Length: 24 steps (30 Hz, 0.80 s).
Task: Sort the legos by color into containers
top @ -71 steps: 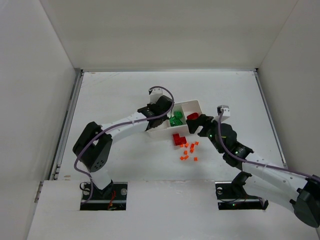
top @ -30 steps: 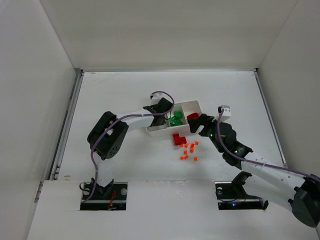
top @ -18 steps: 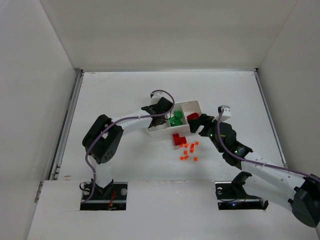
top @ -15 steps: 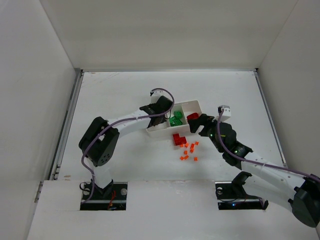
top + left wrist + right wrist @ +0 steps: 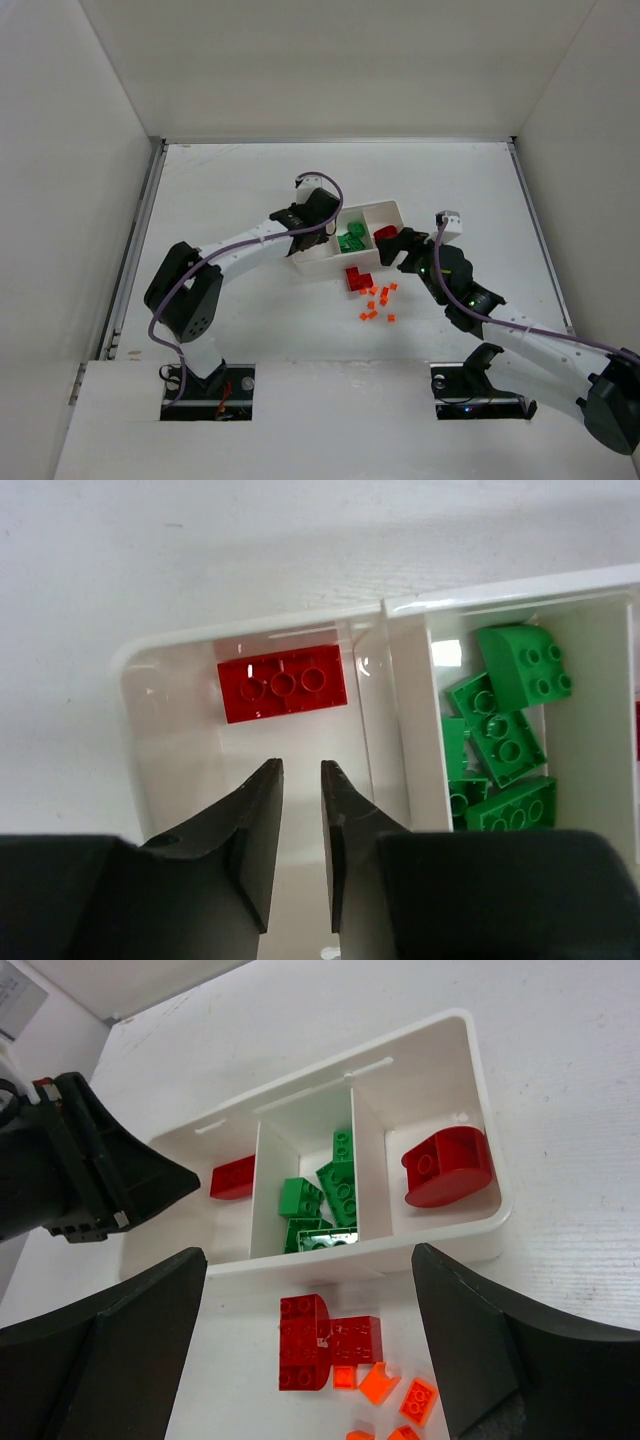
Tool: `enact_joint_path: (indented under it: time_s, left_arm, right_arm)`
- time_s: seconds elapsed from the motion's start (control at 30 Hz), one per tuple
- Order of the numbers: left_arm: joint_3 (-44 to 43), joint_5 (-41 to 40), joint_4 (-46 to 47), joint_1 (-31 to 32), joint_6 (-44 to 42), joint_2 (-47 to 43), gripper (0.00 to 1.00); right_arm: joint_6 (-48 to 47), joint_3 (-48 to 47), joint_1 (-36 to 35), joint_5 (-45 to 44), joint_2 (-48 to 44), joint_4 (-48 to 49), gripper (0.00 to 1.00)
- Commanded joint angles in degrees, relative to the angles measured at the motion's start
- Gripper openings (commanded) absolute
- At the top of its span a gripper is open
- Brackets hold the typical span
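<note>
The white three-compartment tray (image 5: 388, 206) (image 5: 400, 710) (image 5: 480, 1090) lies mid-table. A flat red brick (image 5: 283, 683) (image 5: 233, 1177) rests in its left compartment. My left gripper (image 5: 300, 768) (image 5: 318, 236) hangs just above that compartment, its jaws a narrow gap apart with nothing between them. Several green bricks (image 5: 505, 730) (image 5: 325, 1200) (image 5: 351, 240) fill the middle compartment. A rounded red brick (image 5: 448, 1165) (image 5: 385, 233) sits in the right one. Two red bricks (image 5: 325, 1345) (image 5: 358, 279) and several orange bits (image 5: 385, 1385) (image 5: 378, 303) lie on the table before the tray. My right gripper (image 5: 308, 1252) (image 5: 392, 250) is wide open above them.
White walls enclose the table (image 5: 230, 190) on the left, back and right. The left arm's black wrist (image 5: 100, 1180) shows at the tray's left end in the right wrist view.
The left arm's elbow has swung about while its gripper stayed over the tray's left compartment, ending slightly further back and left. The right arm and the bricks have not moved.
</note>
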<state>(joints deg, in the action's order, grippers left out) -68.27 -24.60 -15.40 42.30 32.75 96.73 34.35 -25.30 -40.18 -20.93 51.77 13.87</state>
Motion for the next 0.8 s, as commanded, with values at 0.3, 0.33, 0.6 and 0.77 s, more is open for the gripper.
enact_joint_path:
  time_s: [0.3,0.33,0.6,0.77]
  left_arm:
    - [-1.69,2.01,1.68,-0.69,2.66,7.77,0.66]
    - [-1.52,1.84,2.38,-0.69,2.93,8.21,0.66]
    - [3.31,-6.33,10.64,-0.25,5.21,10.5,0.65]
    - [5.95,-9.32,16.71,0.1,5.74,11.64,0.56]
  right_arm:
    - [-0.25,-1.24,-0.29,0.27,0.97,3.62,0.9]
    - [-0.33,-1.24,-0.29,0.27,1.05,3.62,0.9]
    - [-0.42,-1.42,-0.55,0.45,1.41,4.06,0.9]
    - [-0.51,-1.24,-0.82,0.63,1.49,4.68,0.9]
